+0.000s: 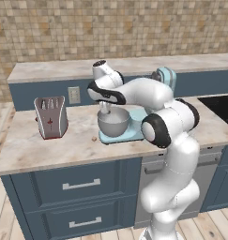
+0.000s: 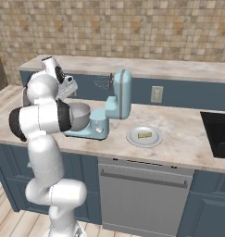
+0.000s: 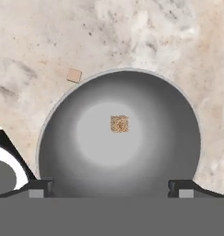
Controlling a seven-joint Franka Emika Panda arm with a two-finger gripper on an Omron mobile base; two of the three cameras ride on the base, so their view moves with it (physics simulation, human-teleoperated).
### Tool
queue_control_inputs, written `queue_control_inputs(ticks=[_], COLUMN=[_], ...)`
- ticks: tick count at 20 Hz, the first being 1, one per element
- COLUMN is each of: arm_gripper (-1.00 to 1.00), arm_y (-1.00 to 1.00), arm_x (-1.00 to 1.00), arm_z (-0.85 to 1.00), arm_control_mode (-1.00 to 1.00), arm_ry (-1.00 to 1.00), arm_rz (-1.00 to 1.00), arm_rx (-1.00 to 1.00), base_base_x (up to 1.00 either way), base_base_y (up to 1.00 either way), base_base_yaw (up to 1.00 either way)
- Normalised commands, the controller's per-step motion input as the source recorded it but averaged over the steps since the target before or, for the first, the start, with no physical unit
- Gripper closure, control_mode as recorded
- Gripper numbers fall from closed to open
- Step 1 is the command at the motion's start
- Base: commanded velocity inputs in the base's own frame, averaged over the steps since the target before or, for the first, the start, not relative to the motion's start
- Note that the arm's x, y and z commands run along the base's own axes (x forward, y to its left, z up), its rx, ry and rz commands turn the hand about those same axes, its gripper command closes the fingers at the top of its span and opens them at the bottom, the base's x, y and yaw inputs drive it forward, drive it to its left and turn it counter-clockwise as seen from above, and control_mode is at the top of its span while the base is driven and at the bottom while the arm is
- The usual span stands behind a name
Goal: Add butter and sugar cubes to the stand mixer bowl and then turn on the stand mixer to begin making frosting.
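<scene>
No legible text or labels

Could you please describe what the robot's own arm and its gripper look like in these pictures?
The arm is made of rounded glossy white segments joined by dark black bands at the joints. No cables or markings are visible. Its two-finger gripper has small dark finger tips, each with a pale grey square pad.

I saw the stand mixer bowl point(image 3: 145, 138) as smooth grey metal with a soft sheen, the sugar cube point(image 3: 119, 123) inside it grainy and matt, the counter point(image 3: 145, 37) as mottled beige stone, and the stand mixer point(image 2: 118, 99) glossy light blue.
</scene>
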Motion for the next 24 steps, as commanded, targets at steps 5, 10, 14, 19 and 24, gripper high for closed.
queue_control_inputs(ticks=[5,10,14,19,24], arm_gripper=[-1.0,-1.0,-1.0,-1.0,-1.0], arm_y=[0.18,0.13,0.16,0.11,0.24], arm_x=[-0.99,-1.0,-1.0,-0.98,-0.54], arm_z=[0.77,0.32,0.05,0.0,-0.05], arm_control_mode=[-1.0,-1.0,-1.0,-1.0,-1.0], arm_ry=[-0.18,-0.17,-0.12,-0.06,-0.03], arm_rz=[0.08,0.16,0.19,0.19,0.16], arm_rx=[0.0,0.0,-0.05,-0.08,-0.09], base_base_x=[0.0,0.0,0.0,0.0,0.0], base_base_y=[0.0,0.0,0.0,0.0,0.0], base_base_yaw=[0.0,0.0,0.0,0.0,0.0])
